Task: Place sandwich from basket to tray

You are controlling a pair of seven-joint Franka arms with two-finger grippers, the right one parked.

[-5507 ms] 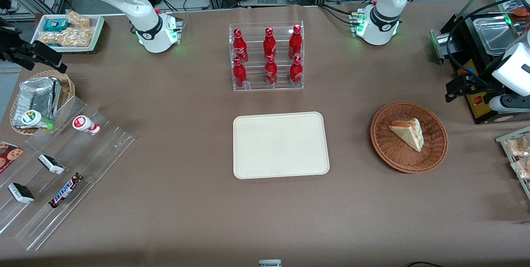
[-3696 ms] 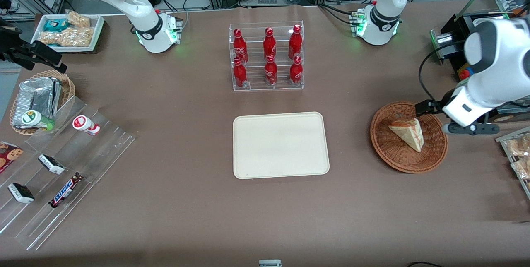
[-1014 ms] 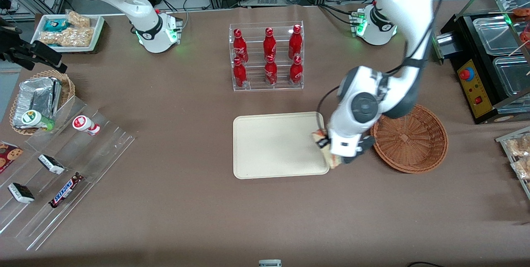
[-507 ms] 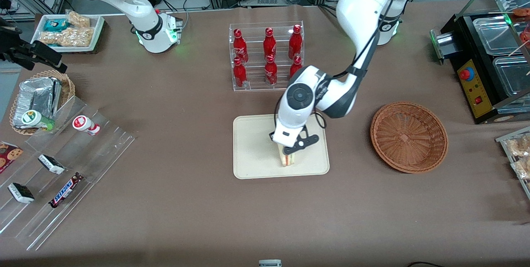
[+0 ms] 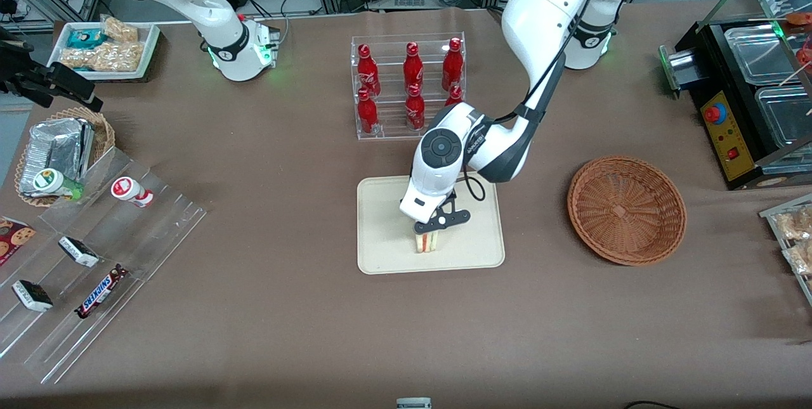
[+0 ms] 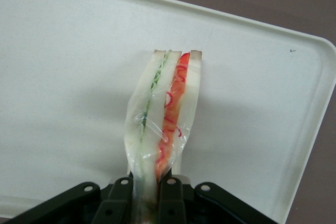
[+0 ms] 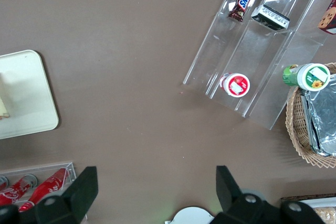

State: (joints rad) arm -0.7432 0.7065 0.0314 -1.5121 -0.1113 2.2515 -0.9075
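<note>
My black two-finger gripper [image 5: 430, 233] is over the flat cream-beige rectangular tray [image 5: 380, 250], clamped on the small triangular clear-wrapped sandwich wedge [image 5: 427, 242]. The sandwich hangs cut edge up, red and green filling layers showing, over the tray's middle, toward the rim nearer the front camera; can't tell if it touches the tray surface. In the wrist view the fingers [image 6: 123, 203] pinch the sandwich [image 6: 165, 114] from both bread faces. The round reddish-brown wicker basket [image 5: 627, 209] sits beside the tray toward my working arm's end, apart from it.
</note>
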